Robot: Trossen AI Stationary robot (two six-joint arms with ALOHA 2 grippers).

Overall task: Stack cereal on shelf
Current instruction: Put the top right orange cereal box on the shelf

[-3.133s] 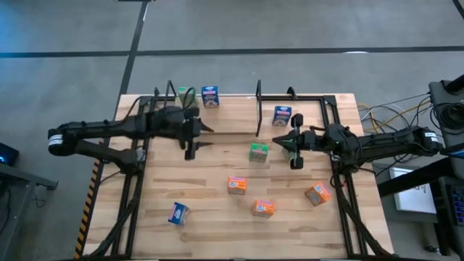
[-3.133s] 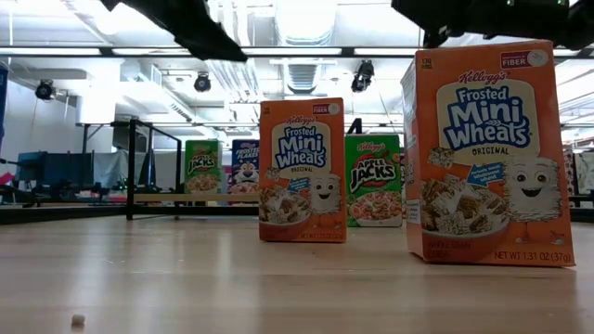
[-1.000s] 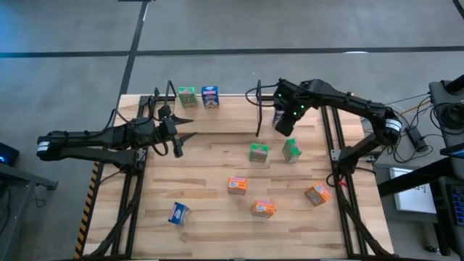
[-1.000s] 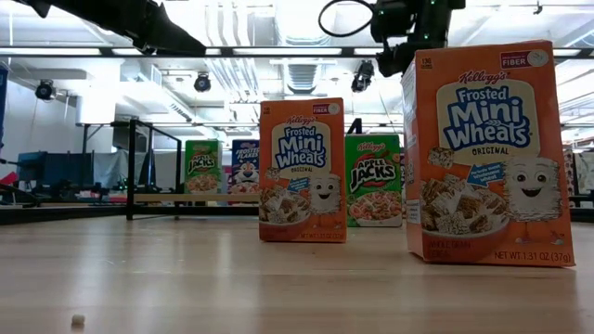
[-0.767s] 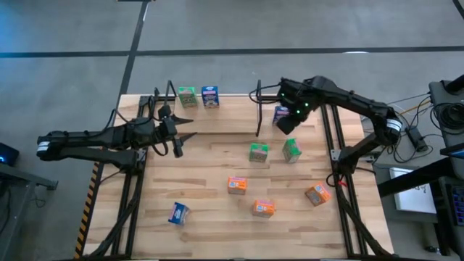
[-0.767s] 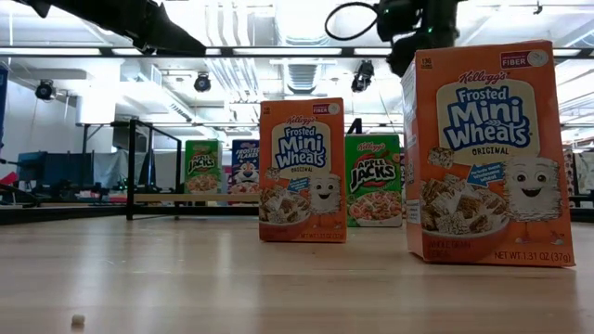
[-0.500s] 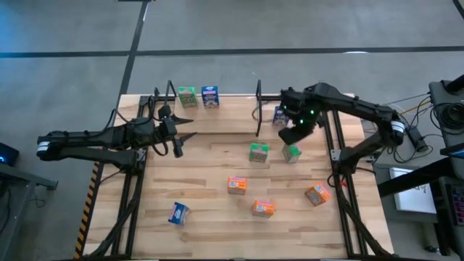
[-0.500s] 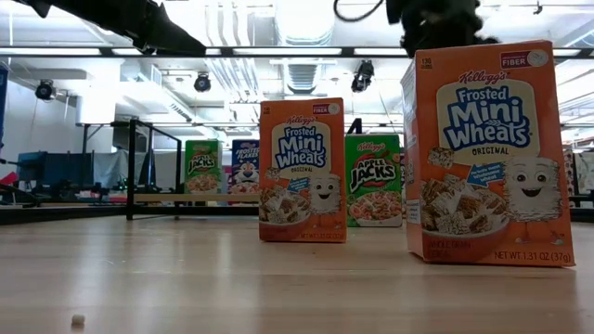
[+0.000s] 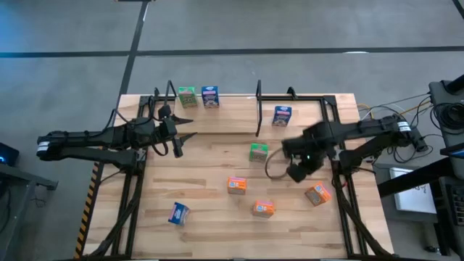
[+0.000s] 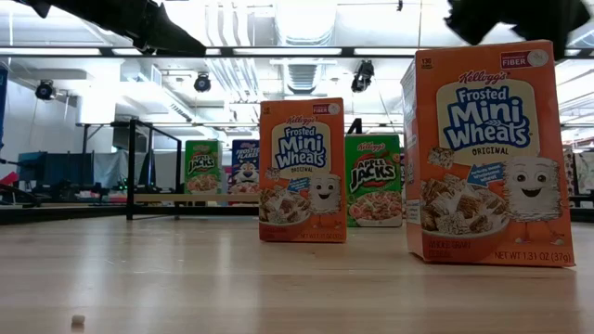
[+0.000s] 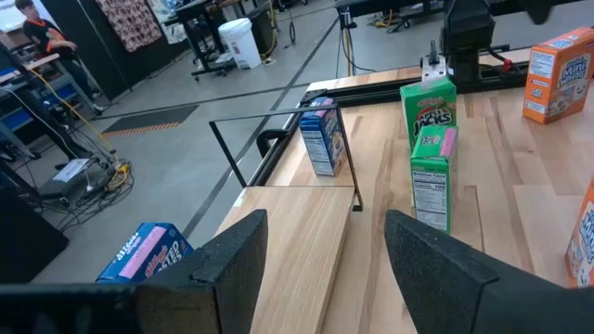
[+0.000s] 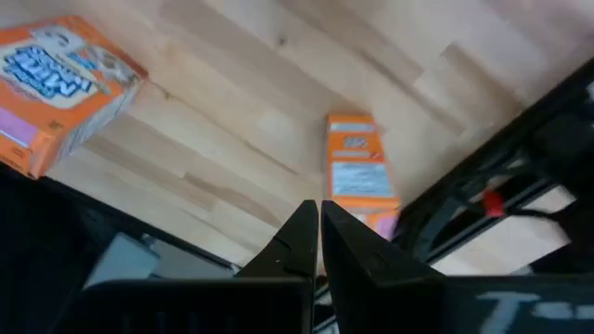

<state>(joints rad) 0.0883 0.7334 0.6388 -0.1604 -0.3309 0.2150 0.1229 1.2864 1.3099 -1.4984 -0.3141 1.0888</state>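
- right gripper [image 9: 296,171] sits over the right-middle of the table [image 9: 210,192], fingers [image 12: 306,243] pinched together with nothing between them
- right wrist view looks down past those fingers at an orange box [image 12: 357,181] standing near the black frame, plus another orange box [image 12: 60,88] standing off to one side
- left gripper [image 9: 183,142] hangs over the left half of the table, a bit in front of the shelf, fingers [image 11: 232,264] spread apart and holding nothing
- the shelf [image 9: 232,106] runs along the back edge of the table, a light wood strip with thin black wire uprights
- on it right now: a green box [image 9: 187,96] and a blue box [image 9: 210,96] just beside each other at the left end, both upright, and another blue box [image 9: 282,115] on its own past the wire upright [image 9: 258,109], well apart from the pair
- a second green box [image 9: 258,152] stands on the table in front of the shelf, near the middle, just to the left of the right gripper
- three orange boxes sit toward the front: one mid-table [image 9: 236,185], one nearer the front edge [image 9: 263,209], one [image 9: 317,194] to the right, near the right gripper
- a lone blue box [image 9: 178,213] lies tilted near the front left, well apart from everything else
- low view has two orange boxes [image 10: 302,170] [image 10: 485,153] up close, partly covering the green one [image 10: 374,181] behind them
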